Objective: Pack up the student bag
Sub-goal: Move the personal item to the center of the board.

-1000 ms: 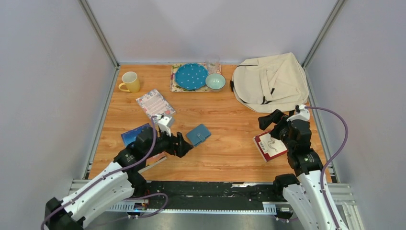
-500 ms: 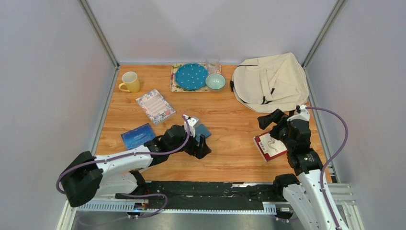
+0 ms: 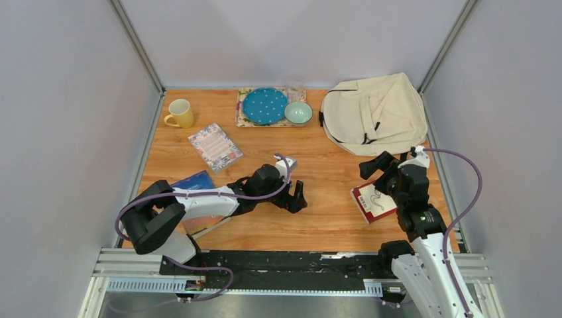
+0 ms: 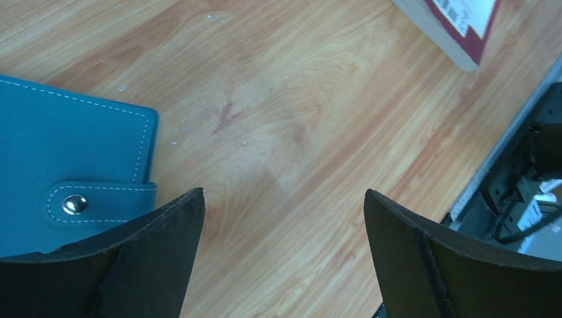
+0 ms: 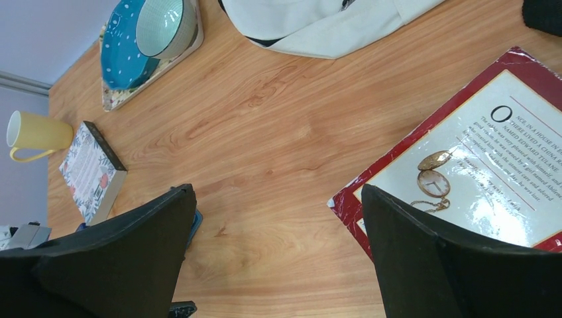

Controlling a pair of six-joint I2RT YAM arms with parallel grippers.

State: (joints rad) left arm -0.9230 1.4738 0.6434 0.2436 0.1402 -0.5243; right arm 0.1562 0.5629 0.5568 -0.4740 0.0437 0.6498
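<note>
The student bag [image 3: 374,112], a cream backpack with black straps, lies zipped at the back right; its edge [image 5: 318,20] shows in the right wrist view. My left gripper [image 3: 296,197] hangs open low over bare wood at mid-table, with nothing between its fingers [image 4: 283,199]. A teal snap wallet [image 4: 66,179] lies just left of its left finger; the arm hides it from above. My right gripper [image 3: 372,167] is open and empty [image 5: 277,192], in front of the bag. It hovers over the far corner of a red-and-white book [image 3: 374,202] that lies flat on the table [image 5: 477,165].
A floral book [image 3: 214,146] and a blue book [image 3: 192,182] lie at the left, a yellow mug [image 3: 179,112] at the back left. A tray [image 3: 240,118] at the back holds a blue dotted plate [image 3: 265,105], a green bowl [image 3: 298,112] and a glass [image 3: 295,88].
My left arm has stretched out to the right, carrying its open gripper from beside the teal wallet across and past it. The right arm has stayed put.
</note>
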